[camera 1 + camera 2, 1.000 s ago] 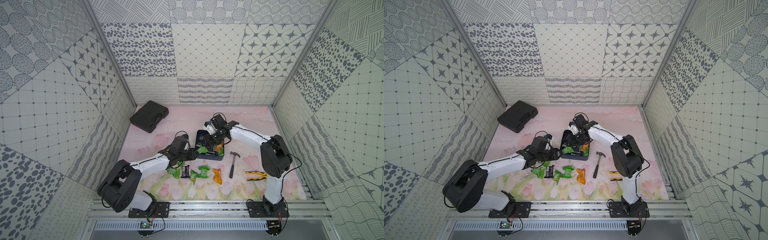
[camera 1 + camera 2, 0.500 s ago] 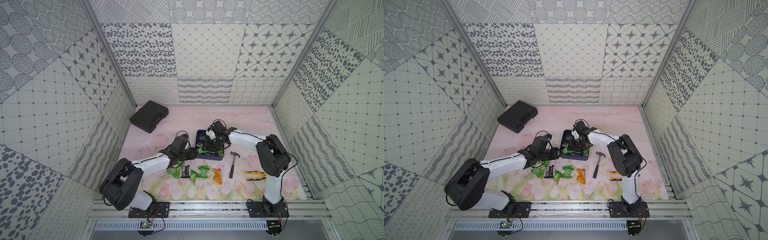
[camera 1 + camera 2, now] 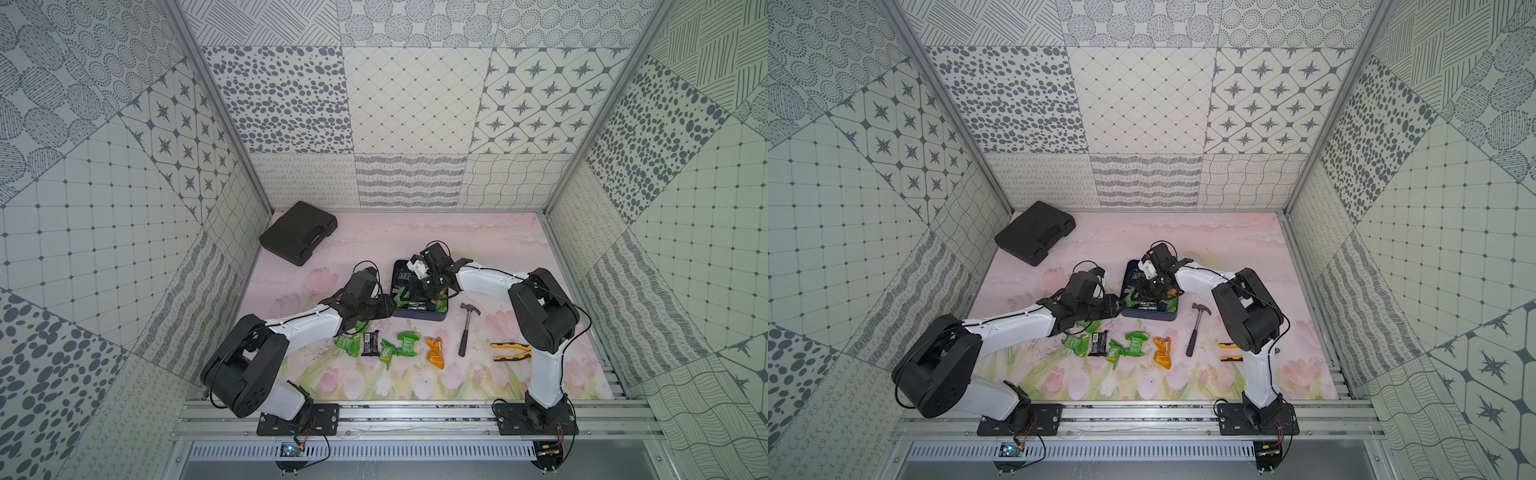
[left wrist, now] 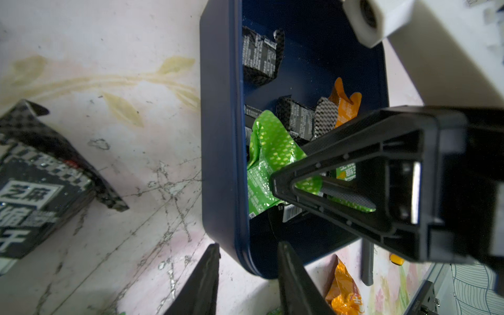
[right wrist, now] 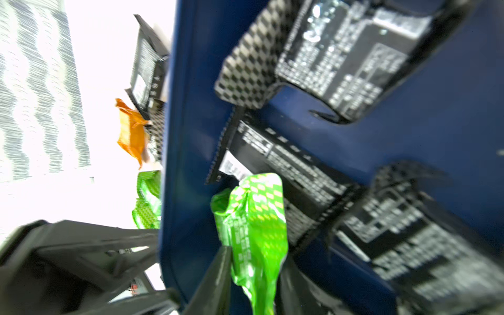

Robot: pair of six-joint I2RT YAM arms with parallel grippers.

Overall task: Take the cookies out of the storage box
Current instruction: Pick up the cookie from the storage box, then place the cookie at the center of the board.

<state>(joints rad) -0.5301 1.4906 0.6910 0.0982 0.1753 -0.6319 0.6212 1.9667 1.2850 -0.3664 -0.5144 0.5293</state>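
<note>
Navy storage box [image 3: 419, 316] is sitting between the two arms, a green packet [image 5: 253, 218] being pinched inside it.
The right gripper [image 5: 253, 256] is squeezing that packet between nearly closed fingers, black packets [image 4: 259, 57] lying around it. The left gripper [image 4: 248, 244] is straddling the box's corner wall, fingers narrowly apart; whether it is clamping, I cannot tell. More cookies [image 3: 407, 343] are lying on the pink mat [image 3: 498, 245] just in front of the box.

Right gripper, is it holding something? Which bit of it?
Yes. The right gripper seems to pinch a green cookie packet by one end, inside the storage box, close to its wall. The packet's other end sticks out free.
</note>
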